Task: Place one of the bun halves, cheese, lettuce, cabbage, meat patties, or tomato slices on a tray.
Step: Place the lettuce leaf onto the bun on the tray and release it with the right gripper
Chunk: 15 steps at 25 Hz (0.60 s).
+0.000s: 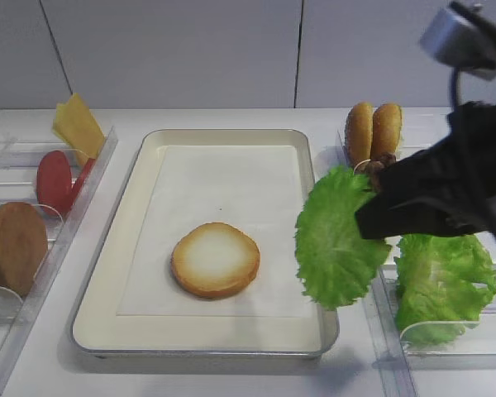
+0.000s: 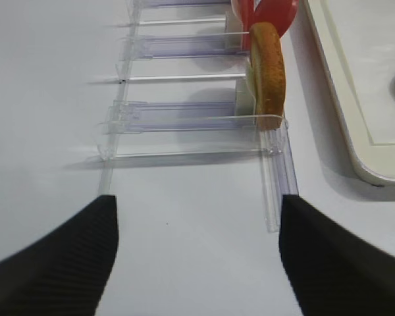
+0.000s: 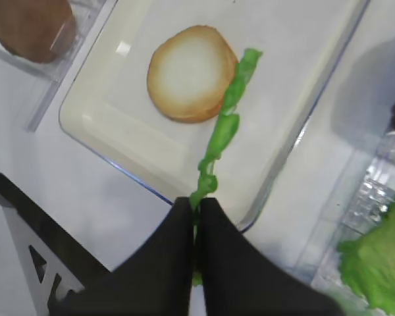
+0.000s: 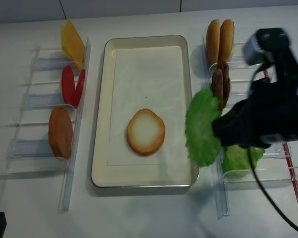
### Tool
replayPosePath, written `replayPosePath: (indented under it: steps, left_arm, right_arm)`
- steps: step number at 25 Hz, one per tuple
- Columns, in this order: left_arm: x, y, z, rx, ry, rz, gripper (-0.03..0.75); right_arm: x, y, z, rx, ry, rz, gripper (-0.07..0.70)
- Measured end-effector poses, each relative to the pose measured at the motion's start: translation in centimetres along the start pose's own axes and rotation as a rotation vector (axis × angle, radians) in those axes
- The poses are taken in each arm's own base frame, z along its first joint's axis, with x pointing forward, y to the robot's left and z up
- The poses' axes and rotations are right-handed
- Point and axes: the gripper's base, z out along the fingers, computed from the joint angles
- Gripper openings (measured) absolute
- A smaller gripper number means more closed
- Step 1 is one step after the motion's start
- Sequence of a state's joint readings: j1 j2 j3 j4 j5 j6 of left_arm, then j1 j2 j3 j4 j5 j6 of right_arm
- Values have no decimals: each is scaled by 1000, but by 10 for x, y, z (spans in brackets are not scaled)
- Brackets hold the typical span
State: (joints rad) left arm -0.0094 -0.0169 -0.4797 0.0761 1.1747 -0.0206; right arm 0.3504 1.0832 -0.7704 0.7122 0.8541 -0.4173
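1. While it hangs in the air, the lettuce [image 1: 341, 237] is pinched at its edge by the right gripper [image 3: 197, 204], whose jaws are squeezed tight together on the leaf. It hangs over the right rim of the tray [image 1: 124, 194], near the front right corner, standing on edge and not flat.
2. I think it is held by the edge so that it can be carried over and laid down flat. The leaf is thin and floppy, so it may bend or fold when it lands.
3. One bun half [image 1: 215, 259] lies on the paper in the tray, pale toasted face up, towards the front. It looks like the bottom of a burger, ready for the leaf to go on top.
4. The other food stands on edge in clear plastic racks [image 4: 44, 101] on both sides of the tray, likely so that each piece is easy to grab.
5. By the right edge I count two bun halves [image 4: 219, 39], the dark meat patties [image 4: 221, 85] (about two, hard to tell), and one big folded green leaf [image 1: 443, 285].
6. By the left edge I count yellow cheese [image 4: 72, 43] at the back, two tomato slices [image 4: 72, 85], and one more bun [image 4: 60, 132].
7. The left gripper [image 2: 197, 257] waits over the bare white table with its jaws wide apart, holding nothing.
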Motion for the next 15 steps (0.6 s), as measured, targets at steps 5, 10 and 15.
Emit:
replayPosePath:
  steps: [5, 10, 15]
  left_arm:
    - [0, 0, 0, 0, 0, 0, 487]
    - [0, 0, 0, 0, 0, 0, 487]
    - [0, 0, 0, 0, 0, 0, 487]
  right_arm:
    - [-27, 24, 44, -42, 73, -74, 49]
    - [-58, 46, 87, -80, 109, -126, 49]
    - [-80, 60, 123, -104, 136, -141, 49]
